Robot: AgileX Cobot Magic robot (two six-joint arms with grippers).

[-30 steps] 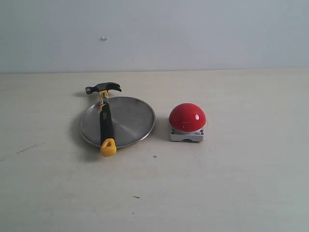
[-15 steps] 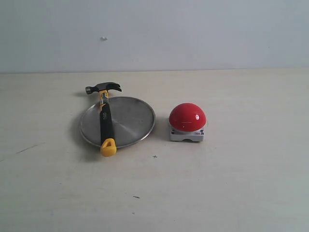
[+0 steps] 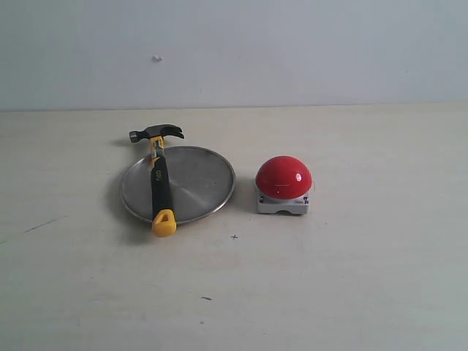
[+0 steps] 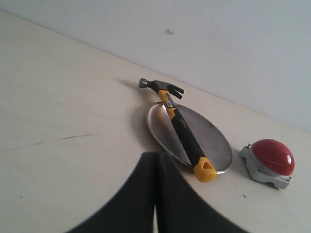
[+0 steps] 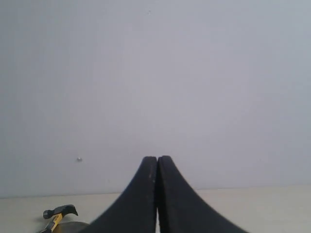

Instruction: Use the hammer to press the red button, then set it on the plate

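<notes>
Hammer lying across the plate, head past its far rim, yellow butt over the near rim, red button just beside on the tabletop, left claw and right claw clenched, empty

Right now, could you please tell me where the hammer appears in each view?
Exterior view: the hammer lies left of centre, handle across the plate, head past the far rim.
Left wrist view: the hammer slants across the plate, beyond the shut left end effector.
Right wrist view: only the hammer head and neck show, beside the right end effector.
Shared landmark: the wall speck above the hammer head.
</notes>
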